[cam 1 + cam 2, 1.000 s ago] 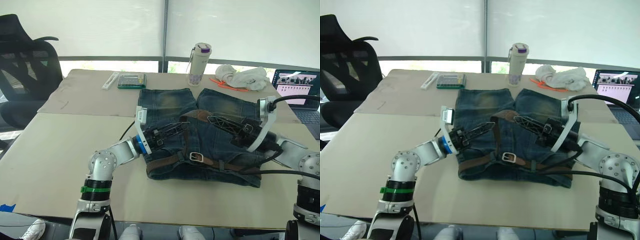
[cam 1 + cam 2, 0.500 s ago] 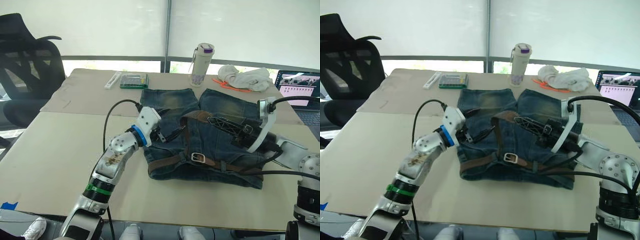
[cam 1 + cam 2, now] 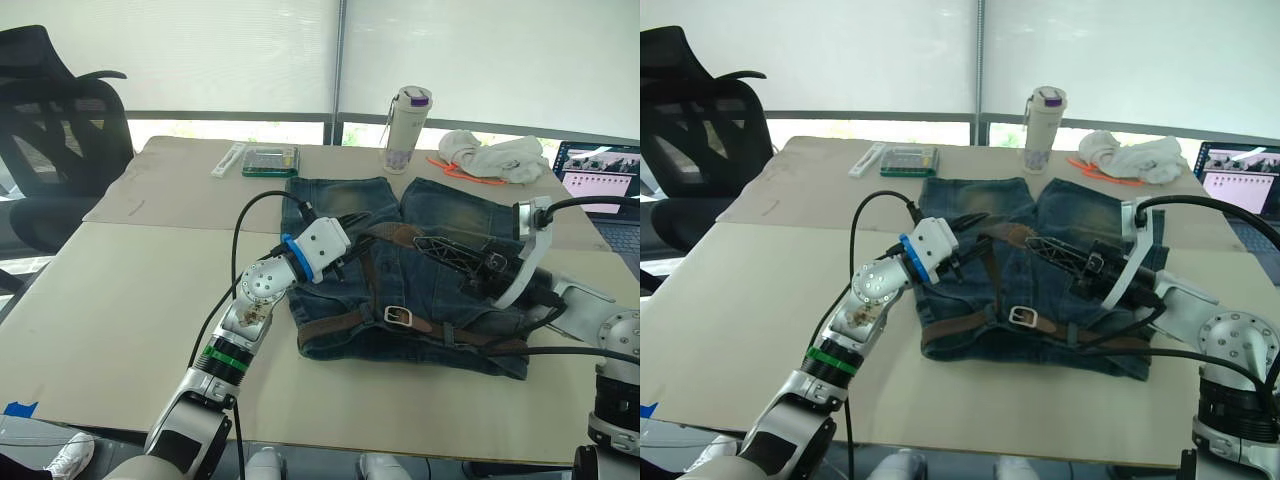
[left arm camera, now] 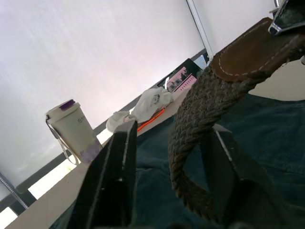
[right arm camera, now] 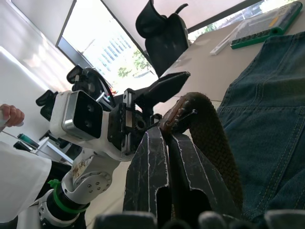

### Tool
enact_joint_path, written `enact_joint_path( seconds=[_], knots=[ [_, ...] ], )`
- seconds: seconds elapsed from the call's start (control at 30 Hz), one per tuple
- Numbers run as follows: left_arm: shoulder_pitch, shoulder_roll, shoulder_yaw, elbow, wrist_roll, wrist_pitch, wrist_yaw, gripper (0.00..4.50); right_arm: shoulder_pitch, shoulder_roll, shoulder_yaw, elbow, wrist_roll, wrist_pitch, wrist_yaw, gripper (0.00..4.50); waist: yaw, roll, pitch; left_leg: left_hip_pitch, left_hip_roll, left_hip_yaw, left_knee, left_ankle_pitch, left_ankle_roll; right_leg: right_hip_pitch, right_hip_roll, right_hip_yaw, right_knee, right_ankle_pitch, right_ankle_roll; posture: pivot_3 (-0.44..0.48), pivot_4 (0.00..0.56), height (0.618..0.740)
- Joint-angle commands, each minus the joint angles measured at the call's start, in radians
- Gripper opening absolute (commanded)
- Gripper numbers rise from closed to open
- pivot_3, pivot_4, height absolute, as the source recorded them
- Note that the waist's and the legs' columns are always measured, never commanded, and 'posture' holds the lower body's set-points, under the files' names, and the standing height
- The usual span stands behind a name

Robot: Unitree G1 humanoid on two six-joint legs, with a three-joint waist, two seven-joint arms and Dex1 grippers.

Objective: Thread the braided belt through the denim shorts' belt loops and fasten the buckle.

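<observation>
Above the shorts (image 3: 420, 260), the right gripper (image 3: 420, 240) pinches the belt (image 5: 209, 129) tip, which arches between the left gripper's (image 4: 167, 171) spread fingers; next, I judge, the left gripper closes on the belt and the right lets go.

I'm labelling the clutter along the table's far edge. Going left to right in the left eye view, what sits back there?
White strip → green tray → white bottle with a purple lid → orange cord → white cloth bundle → laptop.
</observation>
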Motion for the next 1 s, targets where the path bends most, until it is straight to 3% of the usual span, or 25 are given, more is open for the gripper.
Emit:
enact_joint_path(
  seconds=[0.03,0.1,0.3,0.47,0.57,0.8,1.0],
  knots=[
    [-0.014,0.007,-0.012,-0.005,0.053,-0.075,0.008,0.69,-0.004,-0.016,-0.020,-0.034,0.036,0.000,-0.007,0.00,0.001,0.000,0.000,0.000,0.000,0.000,0.000,0.000,0.000,0.000,0.000,0.000,0.000,0.000,0.000,0.000,0.150,0.737],
    [-0.012,0.006,-0.012,0.002,0.063,-0.086,0.007,0.03,-0.002,-0.018,-0.016,-0.035,0.045,0.004,-0.011,0.00,0.001,0.000,0.000,0.000,0.000,0.000,0.000,0.000,0.000,0.000,0.000,0.000,0.000,0.000,0.000,0.000,0.150,0.737],
    [0.000,0.007,-0.020,0.004,0.077,-0.105,0.001,0.03,-0.005,-0.015,-0.005,-0.038,-0.024,-0.038,-0.023,0.00,0.001,0.000,0.000,0.000,0.000,0.000,0.000,0.000,0.000,0.000,0.000,0.000,0.000,0.000,0.000,0.000,0.150,0.737],
    [0.011,0.026,-0.009,0.013,0.102,-0.075,0.016,0.00,-0.017,-0.034,-0.015,-0.047,-0.124,-0.117,0.013,1.71,0.002,0.000,0.000,0.000,0.000,0.000,0.000,0.000,0.000,0.000,0.000,0.000,0.000,0.000,0.000,0.000,0.150,0.737],
    [0.024,0.049,0.006,0.014,0.130,-0.021,0.043,0.00,0.048,-0.124,0.080,-0.129,-0.353,-0.234,0.092,2.75,0.003,0.000,0.000,0.000,0.000,0.000,0.000,0.000,0.000,0.000,0.000,0.000,0.000,0.000,0.000,0.000,0.150,0.737],
    [0.058,0.098,-0.003,-0.022,0.204,0.039,0.078,0.00,0.170,-0.249,0.358,-0.199,-0.824,-0.496,0.172,2.75,-0.001,0.000,0.000,0.001,0.000,0.000,0.000,0.000,0.000,0.000,0.000,0.000,0.001,0.000,0.000,0.000,0.150,0.737],
    [0.070,0.113,0.000,-0.048,0.241,0.070,0.100,0.00,0.225,-0.262,0.469,-0.165,-1.027,-0.602,0.213,2.75,0.005,0.000,0.000,0.000,0.000,0.000,0.000,0.000,0.000,-0.001,0.000,0.000,0.000,0.000,0.000,0.000,0.150,0.737]
  ],
)
